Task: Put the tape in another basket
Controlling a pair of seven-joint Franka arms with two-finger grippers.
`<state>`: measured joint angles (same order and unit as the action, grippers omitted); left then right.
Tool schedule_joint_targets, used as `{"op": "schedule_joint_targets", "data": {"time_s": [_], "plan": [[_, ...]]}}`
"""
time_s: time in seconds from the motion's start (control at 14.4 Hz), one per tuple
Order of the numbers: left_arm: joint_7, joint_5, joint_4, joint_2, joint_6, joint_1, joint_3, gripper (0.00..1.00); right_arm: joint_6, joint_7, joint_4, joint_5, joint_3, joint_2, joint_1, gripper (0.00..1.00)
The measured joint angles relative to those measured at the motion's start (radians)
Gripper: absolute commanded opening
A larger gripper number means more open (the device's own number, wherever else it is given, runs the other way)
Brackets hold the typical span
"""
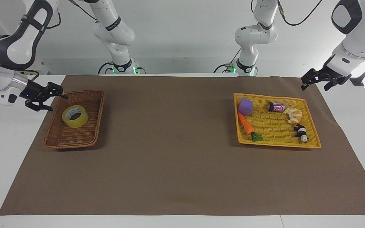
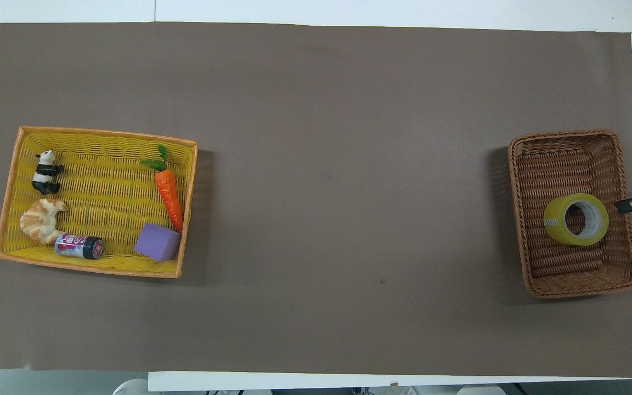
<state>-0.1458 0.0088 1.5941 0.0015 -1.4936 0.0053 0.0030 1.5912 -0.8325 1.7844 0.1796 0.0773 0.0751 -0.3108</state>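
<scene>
Brown-matted counter (image 1: 182,164): the translucent yellow tape roll (image 1: 75,116) lies inside the brown woven wicker basket (image 1: 59,139), my right fingers (image 1: 51,98) spread empty just beside its rim, my left fingers (image 1: 315,83) spread, waiting.

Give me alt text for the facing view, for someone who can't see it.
A roll of yellow tape lies in a brown wicker basket at the right arm's end of the table, the open right gripper just off the rim. The open left gripper waits raised near a yellow basket of small toys.
</scene>
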Motion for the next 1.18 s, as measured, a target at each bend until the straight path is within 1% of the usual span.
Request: {"op": "schedule_joint_targets", "data": {"time_s": [0.28, 0.49, 0.63, 0.77, 1.05, 1.18], "plan": [[0.000, 0.000, 0.000, 0.000, 0.000, 0.000, 0.000, 1.00, -0.008, 0.299, -0.025, -0.148, -0.003, -0.104, 0.136, 1.00], [0.000, 0.000, 0.000, 0.000, 0.000, 0.000, 0.000, 1.00, -0.060, 0.445, -0.072, -0.228, -0.005, -0.139, 0.203, 1.00], [0.000, 0.000, 0.000, 0.000, 0.000, 0.000, 0.000, 1.00, -0.094, 0.531, -0.133, -0.262, -0.008, -0.132, 0.244, 1.00], [0.000, 0.000, 0.000, 0.000, 0.000, 0.000, 0.000, 1.00, -0.121, 0.588, -0.182, -0.265, -0.013, -0.113, 0.272, 1.00], [0.000, 0.000, 0.000, 0.000, 0.000, 0.000, 0.000, 1.00, -0.188, 0.683, -0.261, -0.258, -0.012, -0.058, 0.292, 1.00], [0.000, 0.000, 0.000, 0.000, 0.000, 0.000, 0.000, 1.00, -0.211, 0.701, -0.293, -0.258, -0.008, -0.043, 0.294, 1.00]]}}
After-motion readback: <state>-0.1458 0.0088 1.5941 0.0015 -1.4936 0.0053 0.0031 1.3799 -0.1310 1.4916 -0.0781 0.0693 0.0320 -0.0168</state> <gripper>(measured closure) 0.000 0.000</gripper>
